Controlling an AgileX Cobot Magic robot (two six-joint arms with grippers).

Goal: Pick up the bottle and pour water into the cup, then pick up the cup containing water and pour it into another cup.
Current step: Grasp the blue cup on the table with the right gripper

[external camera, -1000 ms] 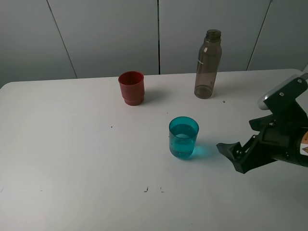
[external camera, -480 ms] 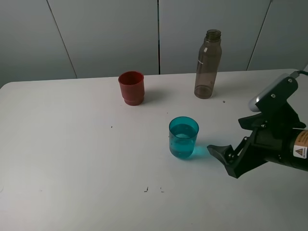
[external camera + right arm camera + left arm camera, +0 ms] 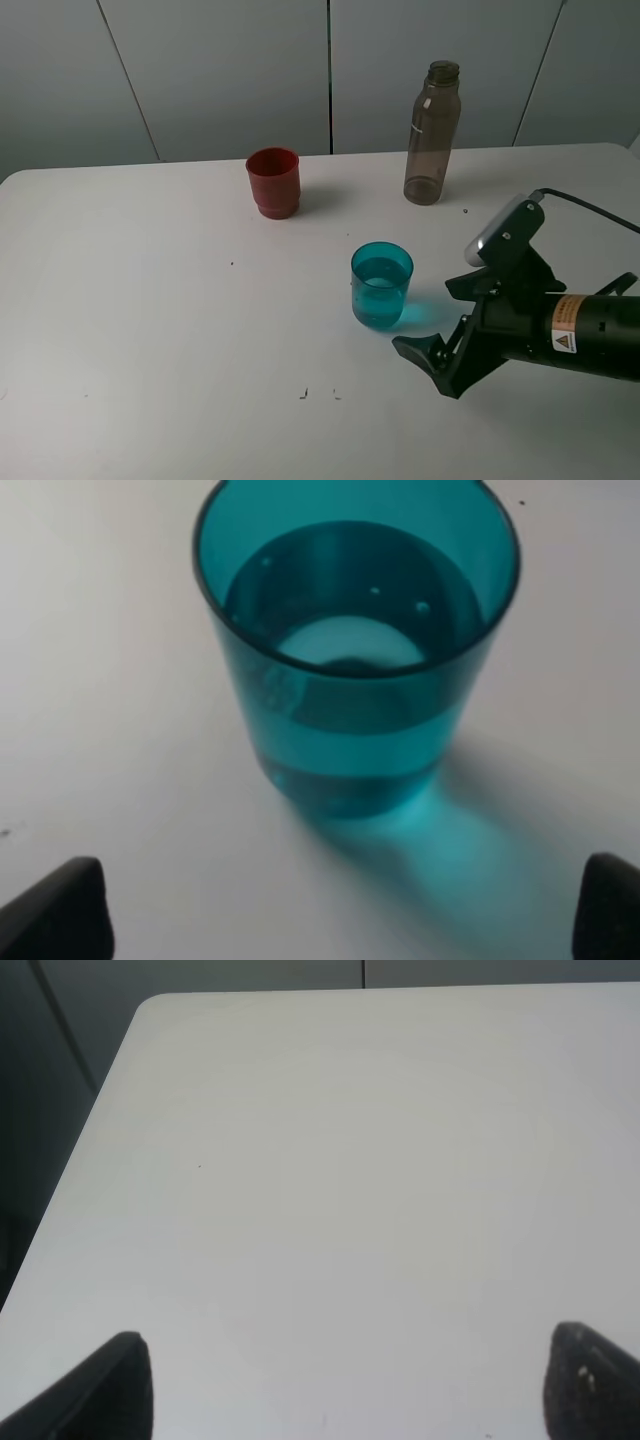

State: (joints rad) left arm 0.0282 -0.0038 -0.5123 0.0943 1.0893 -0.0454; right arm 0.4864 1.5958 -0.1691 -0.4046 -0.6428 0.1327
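Your right hand (image 3: 425,366) sits low in the lower right of the high view. Its two black fingers (image 3: 412,347) are spread wide with nothing between them. It points toward the teal cup (image 3: 381,288), which stands upright just right of the frame's centre on the white tabletop (image 3: 150,320). The cup is near the fingertips but apart from them.

In the right wrist view you see that cup close up. It is partly filled with water (image 3: 350,645), a few small bubbles cling inside the wall, and it throws a teal shadow on the tabletop. The two fingertips flank it well to either side.

The red cup (image 3: 273,182) stands upright left of centre in the upper half of the high view, well apart from the teal cup. The bottle (image 3: 432,135) stands upright in the upper right part of the frame, near the tabletop's far edge.

Your left hand (image 3: 345,1390) shows only in its own wrist view. Its fingers are spread, it grips nothing, and there is white tabletop below it.
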